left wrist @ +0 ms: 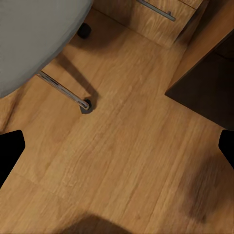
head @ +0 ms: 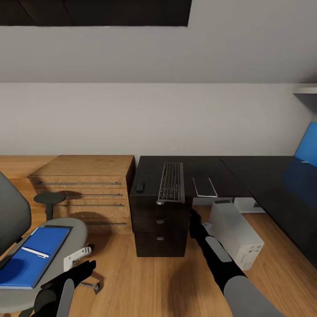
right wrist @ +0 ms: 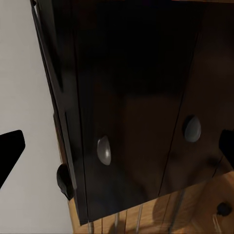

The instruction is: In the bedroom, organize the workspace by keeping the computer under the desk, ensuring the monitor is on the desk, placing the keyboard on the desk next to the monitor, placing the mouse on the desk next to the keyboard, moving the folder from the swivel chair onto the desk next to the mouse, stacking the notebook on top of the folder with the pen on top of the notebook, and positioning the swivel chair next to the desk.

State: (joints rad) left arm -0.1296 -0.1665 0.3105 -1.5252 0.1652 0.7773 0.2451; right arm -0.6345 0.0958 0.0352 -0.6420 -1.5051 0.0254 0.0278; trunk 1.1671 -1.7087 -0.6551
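from the head view i see the keyboard (head: 171, 182) lying on the black desk (head: 246, 174) surface, the mouse (head: 140, 187) to its left and the notebook (head: 204, 186) to its right. the computer (head: 235, 233) stands on the floor under the desk. the folder (head: 33, 255) rests on the swivel chair (head: 13, 220) seat with the pen (head: 35, 252) on top. left gripper (head: 86, 266) and right gripper (head: 193, 219) hang low, jaws spread, holding nothing.
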